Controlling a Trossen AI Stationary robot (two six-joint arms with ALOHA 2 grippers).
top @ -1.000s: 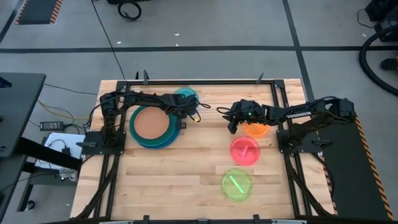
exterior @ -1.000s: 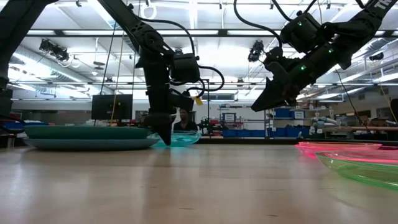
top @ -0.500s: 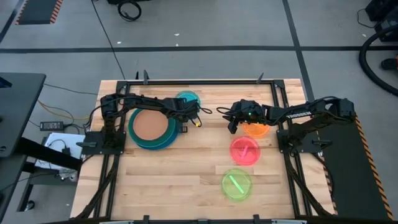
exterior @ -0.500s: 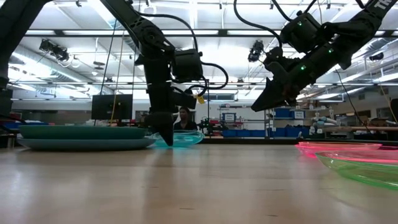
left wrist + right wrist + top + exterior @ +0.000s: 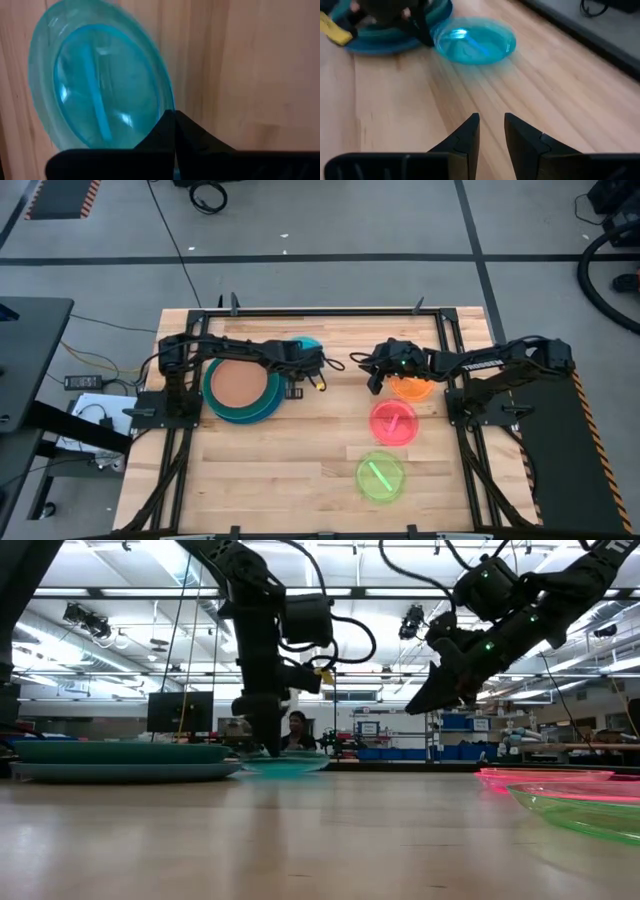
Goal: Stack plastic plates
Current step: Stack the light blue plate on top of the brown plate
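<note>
A brown plate tops the stack of large blue and teal plates [image 5: 240, 387] [image 5: 125, 760] at the table's left. A small translucent cyan plate [image 5: 308, 345] [image 5: 100, 95] [image 5: 475, 42] is held up off the wood just right of the stack. My left gripper [image 5: 298, 363] [image 5: 268, 748] [image 5: 175, 114] stands upright over the cyan plate's edge, shut. My right gripper [image 5: 375, 380] [image 5: 420, 705] [image 5: 491, 120] hangs open above the table. It is just left of the orange plate [image 5: 410, 387]. Pink [image 5: 393, 423] and lime [image 5: 380, 477] plates lie nearer. My left gripper holds the cyan plate's rim [image 5: 167, 102] with its shut fingertips [image 5: 172, 125], on the side facing the stack. The fingers come from above, pointing down. The plate is held up off the table by them.
Bare wood stretches across the table's middle and near left. The pink [image 5: 545, 776] and lime [image 5: 590, 810] plates fill the near right. A metal frame [image 5: 320, 310] runs round the table. A person [image 5: 297, 730] sits far behind the table.
My left gripper has tipped more upright, and its wrist has risen and shifted slightly toward the near edge. The cyan plate, tilted with one edge raised a second ago, is now held up off the table. My right arm has kept still.
</note>
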